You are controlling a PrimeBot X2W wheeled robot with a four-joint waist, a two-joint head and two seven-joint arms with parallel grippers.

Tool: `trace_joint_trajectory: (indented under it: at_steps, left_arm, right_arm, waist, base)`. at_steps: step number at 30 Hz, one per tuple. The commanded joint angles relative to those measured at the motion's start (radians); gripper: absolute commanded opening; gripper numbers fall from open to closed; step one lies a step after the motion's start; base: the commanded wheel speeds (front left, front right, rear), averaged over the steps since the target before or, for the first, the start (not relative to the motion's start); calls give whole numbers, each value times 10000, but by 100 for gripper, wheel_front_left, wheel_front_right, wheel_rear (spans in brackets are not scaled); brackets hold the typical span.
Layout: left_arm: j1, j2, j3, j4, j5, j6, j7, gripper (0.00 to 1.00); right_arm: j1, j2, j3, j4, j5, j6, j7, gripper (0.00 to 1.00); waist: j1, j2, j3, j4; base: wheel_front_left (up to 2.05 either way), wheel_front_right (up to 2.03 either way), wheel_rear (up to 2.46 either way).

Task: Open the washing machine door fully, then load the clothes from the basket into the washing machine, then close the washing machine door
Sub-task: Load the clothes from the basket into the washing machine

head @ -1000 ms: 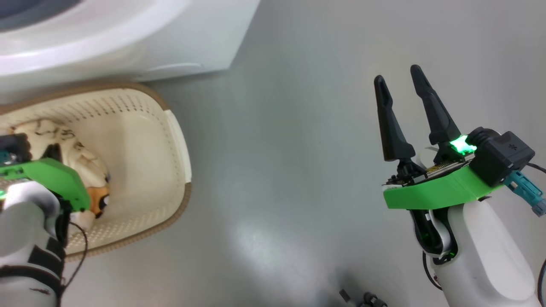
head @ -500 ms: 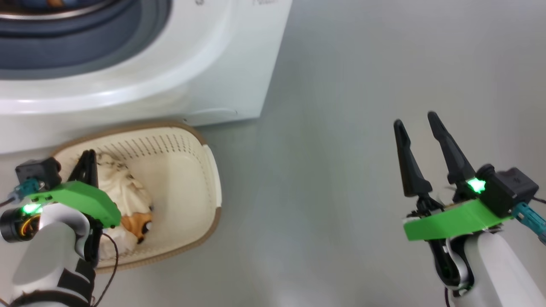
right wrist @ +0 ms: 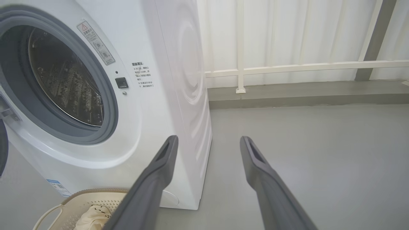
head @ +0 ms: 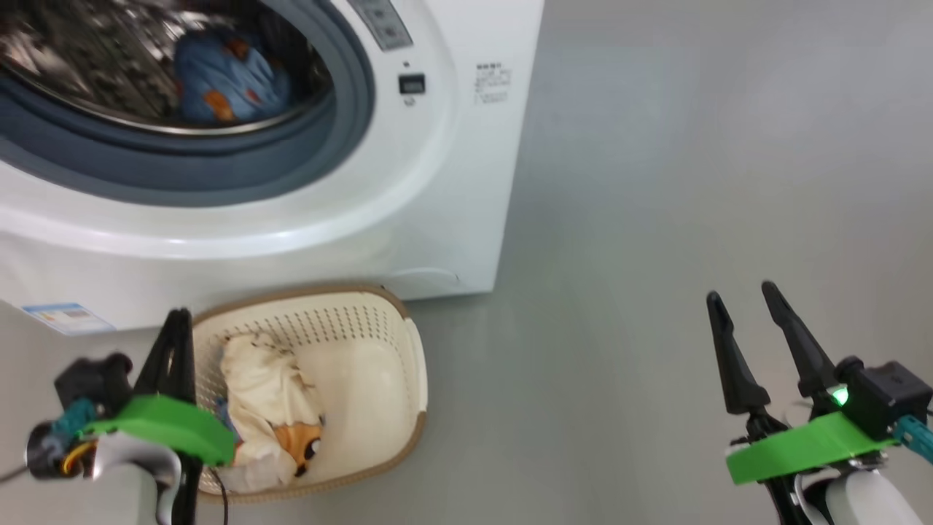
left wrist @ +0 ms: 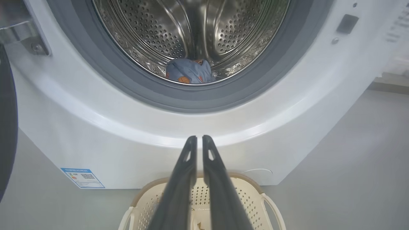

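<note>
The washing machine (head: 452,146) is big and white. It stands on the grey floor (head: 656,255). Its door (left wrist: 5,127) is open, and a dark piece of it shows at the left edge of the left wrist view. Inside the round hole is the shiny drum (left wrist: 153,28), full of little holes. A grey-blue rubber ring (left wrist: 198,103) goes around the hole. A blue cloth (left wrist: 189,71) with orange prints lies at the bottom of the drum.

The basket (head: 364,379) sits on the floor just in front of the machine, below the round hole. A cream cloth (head: 255,372) lies in the left part of the basket. It has black marks and an orange cartoon face on it. A small blue sticker (head: 65,317) is low on the front of the machine, to the left of the basket.

The left tool (head: 177,319) is over the left side of the basket. Its two dark fingers are pressed together with nothing between them. In the left wrist view they point up at the white front of the machine.

The right tool (head: 740,293) is well apart from the basket, over bare floor on the right. Its two fingers stand wide apart and hold nothing. Behind the machine, in the right wrist view, are a white rail (right wrist: 303,67) and white curtains (right wrist: 287,32).
</note>
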Motion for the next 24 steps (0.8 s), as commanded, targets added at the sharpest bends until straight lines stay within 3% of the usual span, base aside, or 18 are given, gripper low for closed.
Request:
trace_joint_trajectory:
  at_steps: [1,19,21,22,23,24]
  left_arm:
    - [268,234,398,-465,171,-49,-69,0]
    - [3312,-486,1539,-4036,870,-306,-70,0]
    - [3552,-533,1627,-4319,918,-318,-70,22]
    - [3660,-559,1663,-4455,945,-322,-70,69]
    - [3756,-585,1688,-4569,967,-326,-70,99]
    - [3840,-611,1707,-4663,987,-330,-70,100]
  right_arm:
    - [164,-198,129,-197,-35,44,-80,100]
    - [1483,-424,-399,-356,0,44,-80,100]
    - [1538,-420,-445,-374,-4,44,-80,100]
    - [1559,-418,-462,-382,-6,44,-80,100]
    - [1576,-418,-478,-390,-7,44,-80,100]
    - [1594,-410,-488,-401,-16,44,-80,100]
  waist:
    - [2,0,-842,480]
    - [2,0,-2030,1077]
    - [2,0,-2077,1089]
    - [2,0,-2087,1093]
    - [2,0,-2094,1098]
    - [2,0,-2097,1102]
  base:
    - [0,0,0]
    - [0,0,0]
    - [0,0,0]
    - [0,0,0]
    - [0,0,0]
    - [0,0,0]
